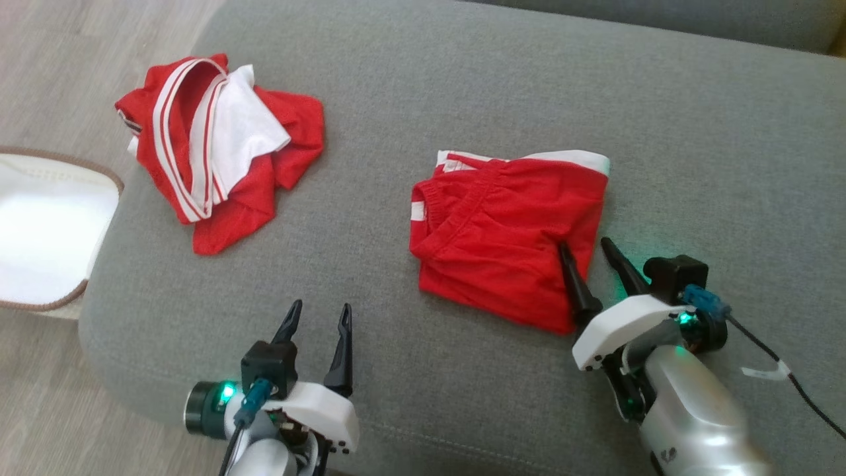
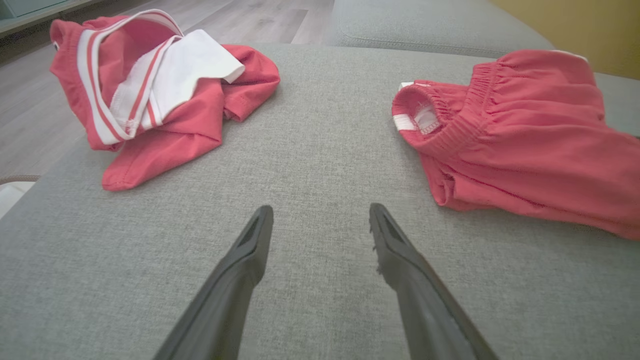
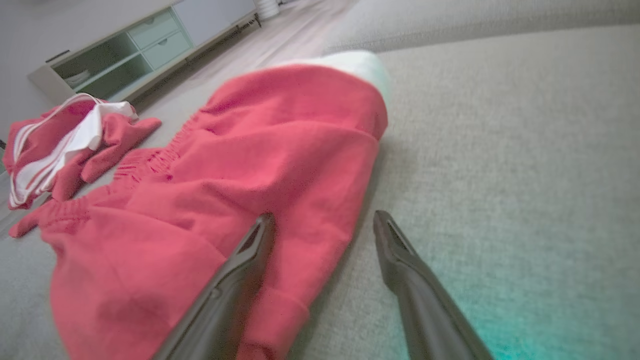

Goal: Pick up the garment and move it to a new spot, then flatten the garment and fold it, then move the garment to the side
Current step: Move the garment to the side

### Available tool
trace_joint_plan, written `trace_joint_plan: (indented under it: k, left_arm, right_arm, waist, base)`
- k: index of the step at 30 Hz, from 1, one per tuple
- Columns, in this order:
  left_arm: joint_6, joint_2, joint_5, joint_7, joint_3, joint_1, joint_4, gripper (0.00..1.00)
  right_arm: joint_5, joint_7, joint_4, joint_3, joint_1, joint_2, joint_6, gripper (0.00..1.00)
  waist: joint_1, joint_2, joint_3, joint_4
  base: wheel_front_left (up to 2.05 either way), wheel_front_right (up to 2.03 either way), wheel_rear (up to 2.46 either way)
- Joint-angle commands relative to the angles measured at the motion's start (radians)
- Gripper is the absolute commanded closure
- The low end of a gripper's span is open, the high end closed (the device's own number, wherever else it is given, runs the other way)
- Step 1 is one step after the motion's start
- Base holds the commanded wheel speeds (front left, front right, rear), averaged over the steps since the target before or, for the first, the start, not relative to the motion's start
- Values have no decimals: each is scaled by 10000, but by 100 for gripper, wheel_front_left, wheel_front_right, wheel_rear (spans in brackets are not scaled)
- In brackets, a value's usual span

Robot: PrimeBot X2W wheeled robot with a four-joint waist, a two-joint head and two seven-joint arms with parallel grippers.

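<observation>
— Left hand (image 1: 320, 306) sits closest, both fingers spread wide with nothing between them and bare sofa cushion (image 1: 410, 99) beneath. Ahead of it, off to its left, lies the crumpled red-and-white garment (image 1: 218, 152).

— And the folded one?

— The folded red shorts (image 1: 509, 231) lie ahead and to the right of that hand, well apart from the crumpled garment. The right hand (image 1: 584, 244), just as wide open and holding nothing, straddles their near right edge, with one finger over the cloth and the other over the cushion. Whether it touches the cloth cannot be told.

— So what might spoil moving them aside?

— Probably a shallow pinch. If the fingers close on the top layer only, the fold could peel open as the shorts are dragged. The cushion's rough weave may hold the lower layers back. A push toward the left hand's side could also run them into the crumpled garment.
</observation>
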Motion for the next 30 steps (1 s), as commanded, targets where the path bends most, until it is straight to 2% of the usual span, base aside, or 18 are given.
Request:
trace_joint_plan:
  k: [1, 2, 3, 4, 5, 6, 12, 17, 22, 30]
  left_arm:
    - [104, 47, -87, -61, 306, -405, -327, 0]
    - [108, 47, -93, -61, 309, -425, -334, 0]
    - [116, 47, -99, -61, 312, -446, -342, 0]
    - [116, 47, -99, -61, 312, -446, -342, 0]
    - [126, 47, -102, -61, 316, -469, -350, 0]
    - [139, 47, -107, -61, 316, -495, -356, 0]
    - [151, 47, -56, -61, 371, -584, -380, 0]
    - [72, 47, 59, -61, 466, -600, -368, 0]
    - [-61, 47, 180, -61, 442, -768, -369, 0]
    - [-220, 47, 343, -61, 310, -1284, -326, 0]
  right_arm:
    - [257, -67, 31, 453, -330, 45, 65, 0]
    - [439, -67, 141, 581, -387, 45, 65, 16]
    - [597, -67, 234, 723, -450, 45, 65, 57]
    - [597, -67, 234, 723, -450, 45, 65, 57]
    - [713, -68, 323, 858, -517, 45, 65, 95]
    - [837, -71, 399, 970, -576, 45, 65, 100]
    - [1224, -96, 717, 1312, -975, 45, 65, 100]
    - [1143, -106, 631, 968, -1153, 45, 65, 100]
    - [745, -108, 380, 560, -1123, 45, 65, 100]
    - [456, -109, -106, 378, -1007, 45, 65, 100]
  waist:
    - [0, 0, 105, 61]
    - [0, 0, 129, 59]
    - [0, 0, 150, 49]
    - [0, 0, 150, 49]
    - [0, 0, 168, 29]
    - [0, 0, 184, 3]
    - [0, 0, 147, -417]
    - [0, 0, -7, -1298]
    - [0, 0, -76, -2715]
    - [0, 0, 68, -5341]
  base:
    - [0, 0, 0]
    - [0, 0, 0]
    - [0, 0, 0]
    - [0, 0, 0]
    - [0, 0, 0]
    - [0, 0, 0]
    - [0, 0, 0]
    - [0, 0, 0]
    - [0, 0, 0]
    - [0, 0, 0]
